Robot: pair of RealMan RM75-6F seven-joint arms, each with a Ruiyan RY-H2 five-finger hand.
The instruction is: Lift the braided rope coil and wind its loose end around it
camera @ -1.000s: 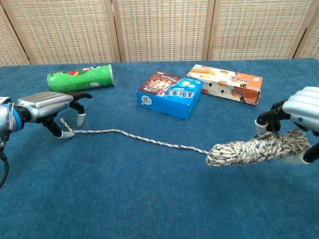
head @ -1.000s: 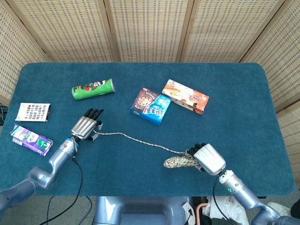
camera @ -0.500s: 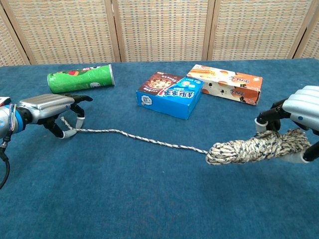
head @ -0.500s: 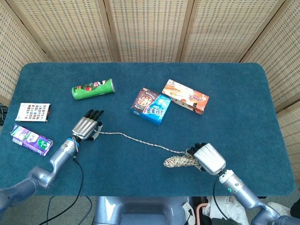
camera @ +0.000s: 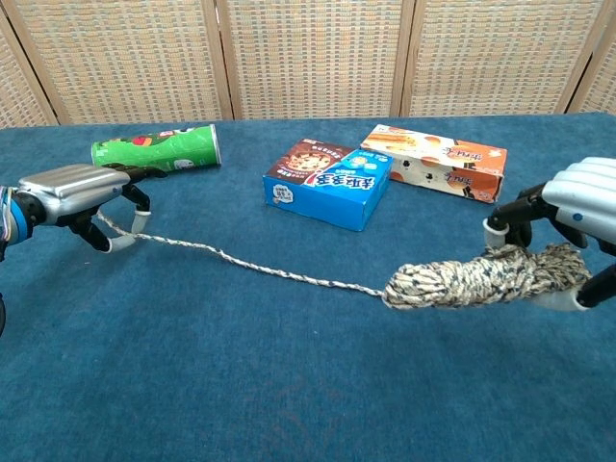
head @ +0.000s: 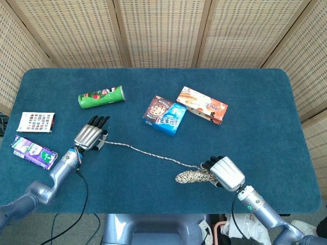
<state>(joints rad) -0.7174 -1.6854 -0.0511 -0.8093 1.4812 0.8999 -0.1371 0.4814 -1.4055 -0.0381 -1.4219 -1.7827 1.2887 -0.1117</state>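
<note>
Rope coil [camera: 481, 278], a fat sausage-shaped bundle of speckled cream-and-dark braid, sits in the curled fingers of the right hand [camera: 568, 226] near the desk's front edge, seemingly raised just off the cloth, though contact is hard to judge. Its loose end [camera: 260, 267] runs thin and fairly taut leftward, apart from the boxes, to the left hand [camera: 82, 195], whose fingers are pinched on the rope's tip. By this showing the lift looks begun, and no turn of the end lies around the bundle, so all the winding remains. Desk [head: 255, 92] is covered in soft, napped blue fabric. Farther off lie a glossy green tube can [head: 101, 96] and flat printed cartons [head: 164, 115].
</note>
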